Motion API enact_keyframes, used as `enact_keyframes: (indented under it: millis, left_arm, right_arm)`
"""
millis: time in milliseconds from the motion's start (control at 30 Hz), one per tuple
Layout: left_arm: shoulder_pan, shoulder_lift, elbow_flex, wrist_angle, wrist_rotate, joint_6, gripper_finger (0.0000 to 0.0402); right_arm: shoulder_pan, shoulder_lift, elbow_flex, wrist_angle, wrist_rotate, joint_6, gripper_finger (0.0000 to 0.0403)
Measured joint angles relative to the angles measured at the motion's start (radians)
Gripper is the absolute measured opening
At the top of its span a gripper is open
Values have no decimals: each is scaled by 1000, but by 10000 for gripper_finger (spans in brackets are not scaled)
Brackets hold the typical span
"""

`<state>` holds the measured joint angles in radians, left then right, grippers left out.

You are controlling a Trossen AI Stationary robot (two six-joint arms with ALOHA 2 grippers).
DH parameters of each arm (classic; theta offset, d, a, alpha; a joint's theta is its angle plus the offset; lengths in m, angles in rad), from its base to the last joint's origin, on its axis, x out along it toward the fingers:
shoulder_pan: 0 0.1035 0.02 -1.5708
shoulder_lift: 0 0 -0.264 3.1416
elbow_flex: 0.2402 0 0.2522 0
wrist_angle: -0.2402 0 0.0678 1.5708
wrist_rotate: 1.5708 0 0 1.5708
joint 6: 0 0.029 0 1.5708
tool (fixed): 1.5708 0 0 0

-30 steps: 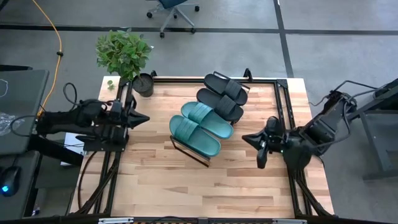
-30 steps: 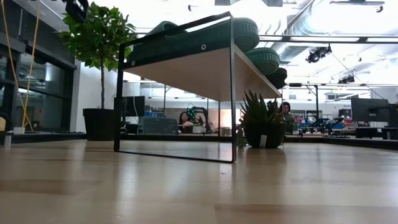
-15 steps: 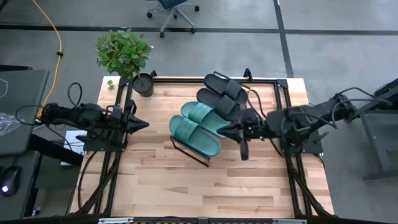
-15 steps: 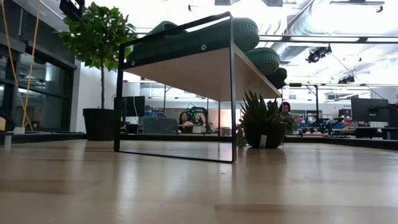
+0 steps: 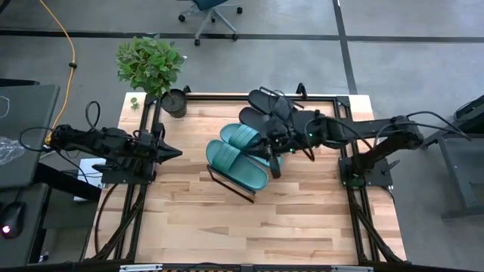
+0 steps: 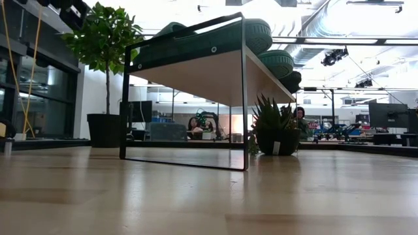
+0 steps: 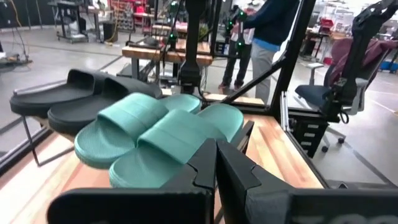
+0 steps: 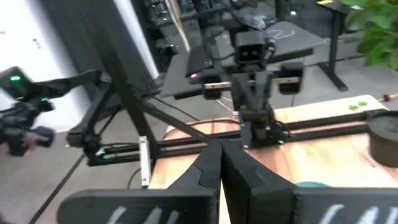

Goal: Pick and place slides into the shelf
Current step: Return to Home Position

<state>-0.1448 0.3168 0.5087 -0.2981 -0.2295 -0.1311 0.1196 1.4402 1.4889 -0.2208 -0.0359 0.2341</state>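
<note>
Since all four slides (image 7: pixel 155 124) are seen lying side by side on the shelf (image 6: pixel 202 75), the placing is judged done; only the arms' withdrawal is left; the right gripper (image 5: pixel 274 168) is poised over the teal pair (image 5: pixel 240 157), beside the black pair (image 5: pixel 274 112), fingers pressed together, empty; the left gripper (image 5: pixel 172 153), likewise closed on nothing, is parked at the table's (image 5: pixel 227 227) left edge; matte rubber, ribbed footbeds and broad ribbed straps are seen; slanted pale wood is carried on thin dark metal.

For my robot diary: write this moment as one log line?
slides: all on shelf | right gripper: shut, over slides | left gripper: shut, at table's left
</note>
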Motion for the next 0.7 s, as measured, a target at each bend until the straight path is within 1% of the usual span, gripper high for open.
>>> enact_keyframes:
  millis: [100,200,300,333,367,400,500,567,600,633,700]
  left_arm:
    - [0,-15,0,-13,0,-9,0]
    - [0,-36,0,-17,0,-17,0]
    - [0,-60,0,-28,0,-29,0]
    - [0,-68,0,-30,0,-32,0]
    - [0,-76,0,-35,0,-35,0]
    - [0,-82,0,-41,0,-38,0]
    - [0,-103,0,-69,0,-51,0]
    - [0,-110,0,-73,0,-56,0]
    - [0,-112,0,-75,1,-53,0]
    - [0,-112,0,-73,2,-42,0]
    - [0,-112,0,-74,16,-3,0]
  right_arm:
    - [27,-24,0,-9,11,-8,0]
    - [62,-116,0,-66,79,-31,0]
    - [122,-249,0,-140,222,-60,0]
    - [155,-289,-20,-129,284,-78,0]
    - [191,-330,-71,-80,344,-90,0]
    - [229,-376,-154,-6,393,-101,0]
    - [281,-502,-465,263,480,-69,0]
    - [288,-585,-653,429,515,-40,0]
    - [289,-630,-722,531,524,-25,0]
    - [289,-677,-784,627,513,-8,0]
    - [285,-750,-901,708,483,44,0]
